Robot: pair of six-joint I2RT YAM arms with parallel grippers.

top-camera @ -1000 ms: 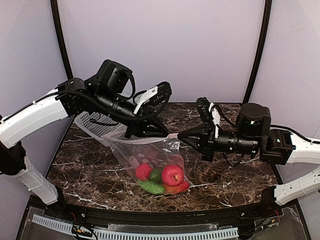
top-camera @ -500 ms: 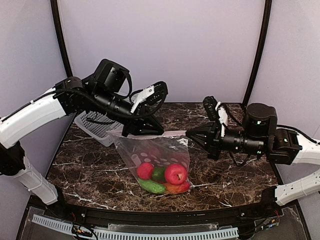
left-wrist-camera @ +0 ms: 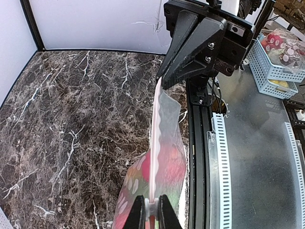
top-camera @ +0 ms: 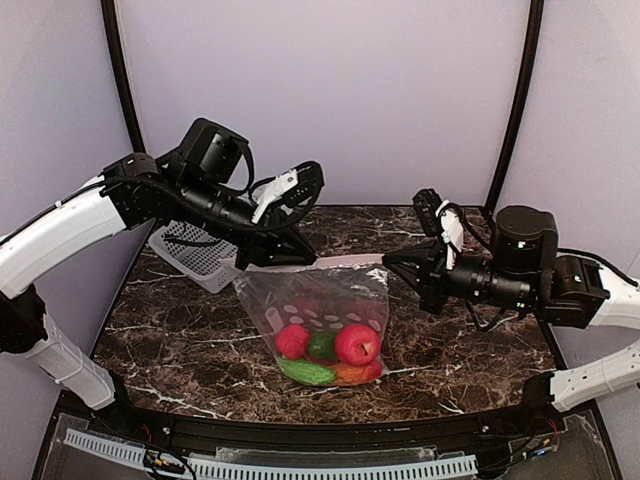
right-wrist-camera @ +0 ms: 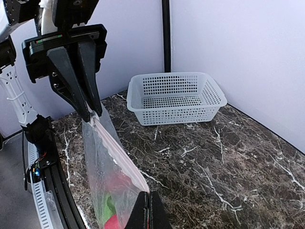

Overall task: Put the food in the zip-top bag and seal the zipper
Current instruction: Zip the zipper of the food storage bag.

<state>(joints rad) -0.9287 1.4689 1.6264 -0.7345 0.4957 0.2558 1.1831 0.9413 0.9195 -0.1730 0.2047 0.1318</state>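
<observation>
Marble tabletop [top-camera: 455, 345] spreads dark under both arms. Left gripper [top-camera: 243, 263] is pinched on the slider partway along the zipper [top-camera: 318, 264] and right gripper [top-camera: 388, 262] on one end, so the pinkish strip runs taut left to right between them, above the table. Zip-top bag [top-camera: 330, 300] hangs beneath with the food [top-camera: 335, 350] heaped at its bottom. Any sealing stroke would likely travel along that line, each arm nearest its own end. Whether the strip is pressed closed, I cannot tell; white basket [top-camera: 195, 250] is partly hidden behind the left arm
</observation>
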